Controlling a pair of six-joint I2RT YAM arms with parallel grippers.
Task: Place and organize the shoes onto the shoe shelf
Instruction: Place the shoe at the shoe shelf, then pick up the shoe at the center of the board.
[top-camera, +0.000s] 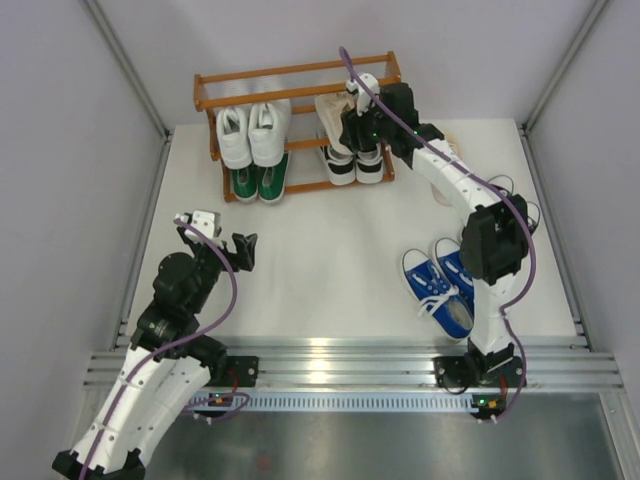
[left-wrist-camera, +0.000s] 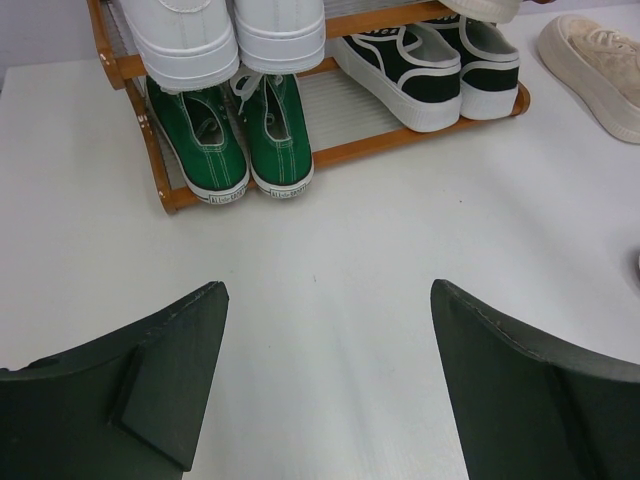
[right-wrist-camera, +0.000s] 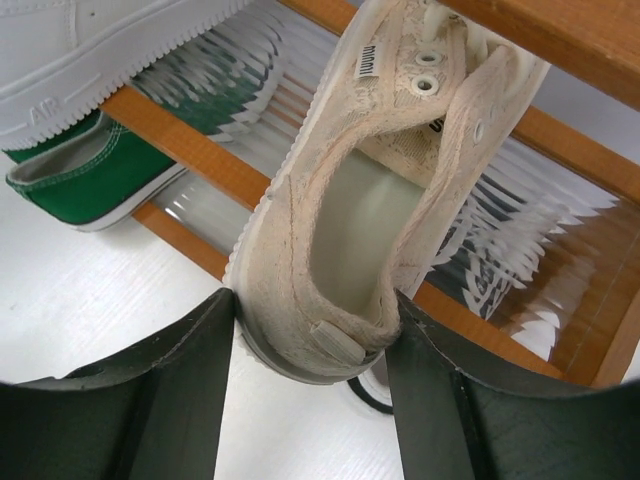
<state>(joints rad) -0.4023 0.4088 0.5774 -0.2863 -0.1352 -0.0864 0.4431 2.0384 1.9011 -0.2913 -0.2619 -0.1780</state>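
Note:
The shoe shelf (top-camera: 290, 72) stands at the back of the table. White shoes (top-camera: 250, 135) sit on its middle tier at the left, green shoes (top-camera: 260, 182) below them, and black-and-white shoes (top-camera: 355, 165) at the bottom right. My right gripper (right-wrist-camera: 315, 300) is shut on the heel of a beige shoe (right-wrist-camera: 370, 180), whose toe points in over the middle rails (right-wrist-camera: 190, 150) at the right. A second beige shoe (left-wrist-camera: 595, 70) lies on the table right of the shelf. My left gripper (left-wrist-camera: 325, 300) hangs open over bare table, well short of the shelf.
A pair of blue shoes (top-camera: 440, 285) with white toes lies on the table at the front right, near the right arm's base. Dark shoes with white toes (top-camera: 515, 200) show partly behind the right arm. Grey walls close in both sides.

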